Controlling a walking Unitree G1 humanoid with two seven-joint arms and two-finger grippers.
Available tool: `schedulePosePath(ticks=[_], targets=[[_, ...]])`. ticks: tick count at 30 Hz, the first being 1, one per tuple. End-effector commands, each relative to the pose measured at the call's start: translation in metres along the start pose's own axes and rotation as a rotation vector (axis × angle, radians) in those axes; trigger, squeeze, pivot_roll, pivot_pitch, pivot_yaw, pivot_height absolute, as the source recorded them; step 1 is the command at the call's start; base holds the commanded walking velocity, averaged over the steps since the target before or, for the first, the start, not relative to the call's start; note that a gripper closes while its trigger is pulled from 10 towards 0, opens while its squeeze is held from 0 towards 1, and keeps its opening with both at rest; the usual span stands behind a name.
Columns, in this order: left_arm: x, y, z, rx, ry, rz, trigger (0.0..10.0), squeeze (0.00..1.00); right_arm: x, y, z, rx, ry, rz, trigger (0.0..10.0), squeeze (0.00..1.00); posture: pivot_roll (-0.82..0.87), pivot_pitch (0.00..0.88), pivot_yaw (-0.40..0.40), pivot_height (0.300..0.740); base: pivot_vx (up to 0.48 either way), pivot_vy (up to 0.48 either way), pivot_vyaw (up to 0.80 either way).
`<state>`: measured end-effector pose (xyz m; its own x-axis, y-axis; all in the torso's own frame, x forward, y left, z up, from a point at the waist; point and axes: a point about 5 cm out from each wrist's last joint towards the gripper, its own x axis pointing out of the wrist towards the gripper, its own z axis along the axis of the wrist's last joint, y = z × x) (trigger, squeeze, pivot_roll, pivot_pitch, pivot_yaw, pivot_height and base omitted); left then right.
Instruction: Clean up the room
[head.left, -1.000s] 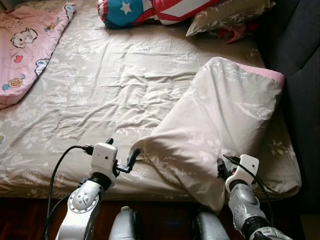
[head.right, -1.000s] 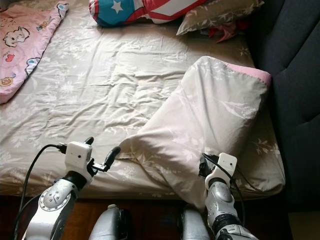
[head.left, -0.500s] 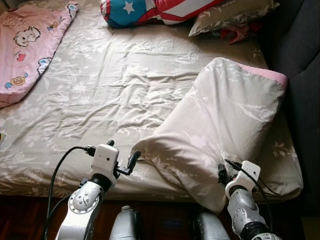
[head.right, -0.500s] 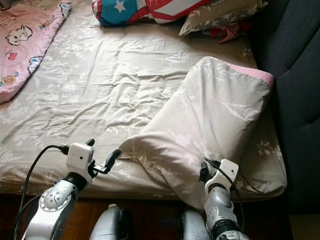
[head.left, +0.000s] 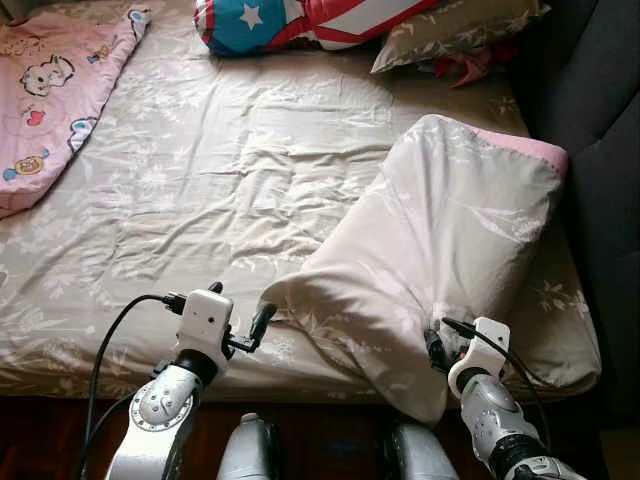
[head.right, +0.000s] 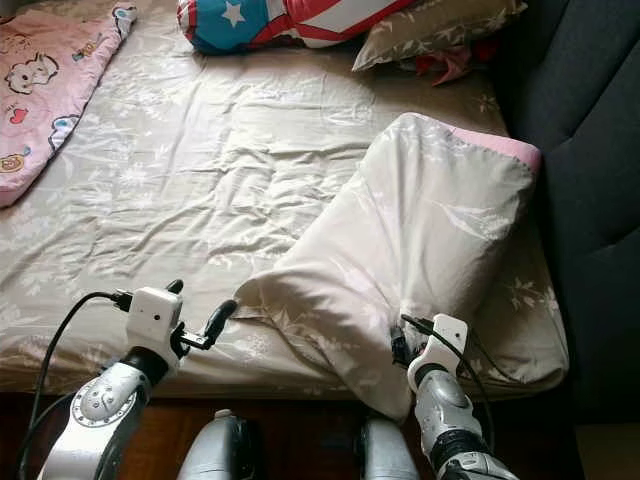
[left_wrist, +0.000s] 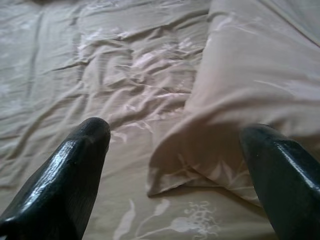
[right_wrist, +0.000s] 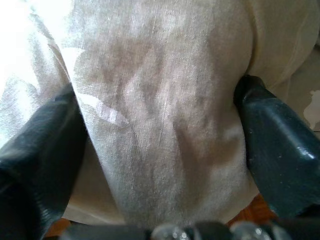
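Observation:
A pink pillow in a beige floral pillowcase lies on the right side of the bed (head.left: 200, 180), and its front fold hangs over the mattress edge. My left gripper (head.left: 240, 300) hovers open just left of the pillowcase's near corner (left_wrist: 165, 175), and its fingers touch nothing. My right gripper (head.left: 433, 348) is pressed into the hanging fold at the bed's front edge. In the right wrist view its fingers (right_wrist: 45, 150) stand wide apart with pillowcase fabric (right_wrist: 160, 100) bulging between them.
A pink cartoon blanket (head.left: 45, 90) lies at the bed's far left. A star-and-stripe cushion (head.left: 290, 20), a beige pillow (head.left: 450, 30) and a red item (head.left: 468, 66) sit at the head. A dark upholstered panel (head.left: 600, 120) lines the right side. Dark wooden floor (head.left: 330, 440) lies below.
The view has shifted a little. Both grippers keep much the same places against the pillowcase.

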<state>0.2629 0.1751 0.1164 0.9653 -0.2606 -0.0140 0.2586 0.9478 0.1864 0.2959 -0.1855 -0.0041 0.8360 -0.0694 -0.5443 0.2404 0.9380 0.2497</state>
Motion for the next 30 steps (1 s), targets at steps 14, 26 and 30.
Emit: schedulePosePath(ticks=[14, 26, 30], targets=[[-0.006, 0.004, -0.002, -0.014, 0.022, 0.025, 10.0, 0.00, -0.012, 0.000, -0.052, 0.013, 0.185, -0.002, 0.0, 0.00, 0.03, 0.344, 0.076, 0.661, 0.000, 0.000, 0.00], [-0.007, 0.022, -0.010, -0.098, 0.046, 0.170, 10.0, 0.00, -0.010, 0.004, -0.046, 0.002, 0.141, 0.014, 0.0, 0.00, 0.02, 0.346, 0.069, 0.661, 0.000, 0.000, 0.00], [-0.004, 0.038, -0.009, -0.160, 0.039, 0.264, 10.0, 0.00, -0.010, 0.004, -0.047, -0.006, 0.140, 0.017, 0.0, 0.00, 0.01, 0.341, 0.062, 0.661, 0.000, 0.000, 0.00]])
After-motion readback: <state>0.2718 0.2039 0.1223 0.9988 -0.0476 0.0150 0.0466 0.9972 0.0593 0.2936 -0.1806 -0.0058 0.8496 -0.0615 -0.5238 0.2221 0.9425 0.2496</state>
